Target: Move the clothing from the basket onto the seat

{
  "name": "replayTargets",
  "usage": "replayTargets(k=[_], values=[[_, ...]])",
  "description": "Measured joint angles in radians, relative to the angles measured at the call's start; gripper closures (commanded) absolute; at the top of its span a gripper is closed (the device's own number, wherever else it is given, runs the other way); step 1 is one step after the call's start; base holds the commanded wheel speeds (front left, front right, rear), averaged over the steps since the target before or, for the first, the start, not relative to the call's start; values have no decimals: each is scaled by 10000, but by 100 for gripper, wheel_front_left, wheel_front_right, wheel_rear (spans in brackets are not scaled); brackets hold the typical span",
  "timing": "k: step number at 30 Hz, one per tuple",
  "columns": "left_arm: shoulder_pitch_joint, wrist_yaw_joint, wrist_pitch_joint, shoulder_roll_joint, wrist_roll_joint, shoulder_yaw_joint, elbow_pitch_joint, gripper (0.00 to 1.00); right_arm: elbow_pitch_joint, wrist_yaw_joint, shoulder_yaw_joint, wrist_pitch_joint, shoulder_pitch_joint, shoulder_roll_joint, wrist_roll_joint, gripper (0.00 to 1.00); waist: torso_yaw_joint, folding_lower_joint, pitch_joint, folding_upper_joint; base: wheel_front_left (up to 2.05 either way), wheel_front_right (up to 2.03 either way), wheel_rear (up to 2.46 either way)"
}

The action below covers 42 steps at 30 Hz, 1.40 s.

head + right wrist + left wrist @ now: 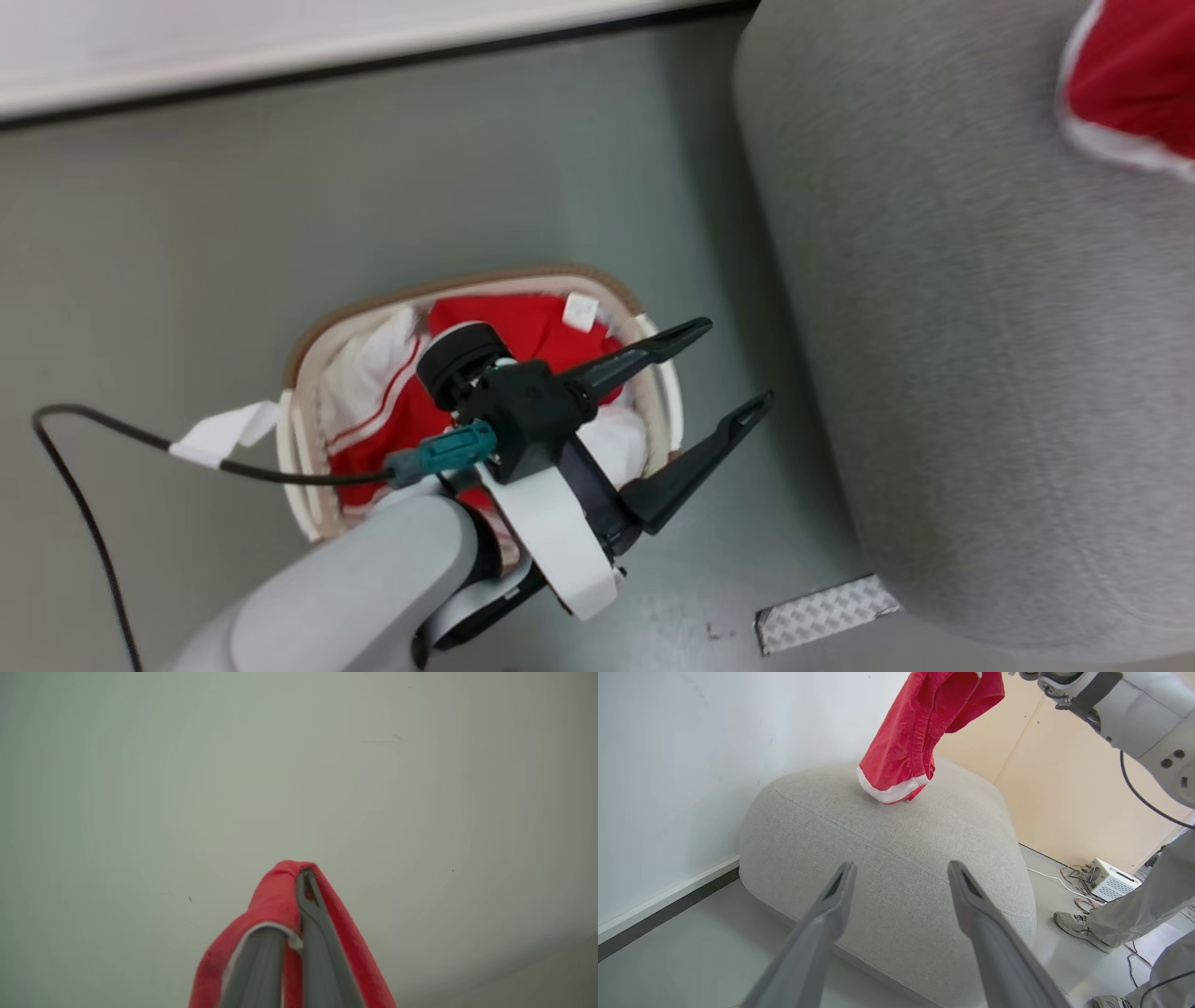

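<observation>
The basket (467, 283) stands on the grey floor (280, 205), just left of the seat (934, 327) and apart from it. Inside it lies the clothing (523, 327): crumpled red cloth with thin white stripes, some white cloth on the left and near sides, and a small white tag (581, 310) at the far edge. The pile comes up close to the brown rim.

The left claw (736, 362) hangs above the basket's right side. Its two dark fingers are spread wide with nothing between them, and they point right, towards the seat. A black cable (84, 439) runs from its wrist out over the floor on the left.

The right claw (299, 877) has its fingers pressed together, pinching a red garment (915, 742) with a white hem. Seen from the left wrist, this garment hangs down from the right arm (1134, 714) over the far part of the seat. Its white-edged lower end is at the cushion's top, but I cannot tell whether it touches. In the head view the same red cloth shows over the far right of the seat.

A strip of patterned tape (826, 611) lies on the floor at the seat's near edge. To the right of the seat are a person's grey trouser legs and a shoe (1078, 926), with a small white box (1111, 884) and loose wires beside them.
</observation>
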Motion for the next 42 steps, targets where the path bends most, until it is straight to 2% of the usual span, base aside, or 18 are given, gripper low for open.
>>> replayTargets(k=[8, 15, 19, 22, 23, 24, 29, 33, 42], values=[[-48, -2, -38, 115, 27, 17, -69, 0, 2573, 0, -403, 213, -267, -571, -792, 100, 606, 0, 909, -1, 0, 0, 0], [-45, 2, -261, 90, 17, 33, 107, 0, 5001, 2, 468, 1043, -201, -849, -2146, 98, 832, 0, 1021, 0, 0, 0, 0], [-40, 59, -368, 48, -48, 94, 190, 0, 5804, 2, 1254, 1578, -195, -915, -2798, 77, 839, 0, 977, 0, 0, 0, 0], [-13, 59, -433, 50, -102, 104, 286, 0, 6195, 2, 1724, 2061, -117, -907, -2928, 56, 829, -1, 892, 0, 0, 0, 0], [6, 61, -453, 50, -153, 102, 334, 0, 6266, 2, 1822, 2186, -38, -888, -2849, 24, 825, -1, 836, 0, 0, 0, 0], [17, 65, -468, 50, -203, 117, 389, 0, 6305, 2, 1939, 2324, 10, -876, -2757, 0, 821, -1, 773, 0, 0, 0, 0], [209, 119, -665, -27, -355, 157, 673, 0, 5956, 2, 2865, 2880, 430, -922, -2326, 0, 775, -2, 289, 0, 0, 0, 0], [476, 211, -909, -157, -510, 182, 951, 0, 5647, 2, 3693, 3565, 886, -1235, -2086, 0, 695, -2, -282, 0, 0, 0, 0], [1233, 416, -1363, -378, -897, 430, 1478, 0, 3979, 2, 5129, 3693, 1383, -2067, -1613, 0, 473, -4, -1882, -1, 0, 0, 0]])
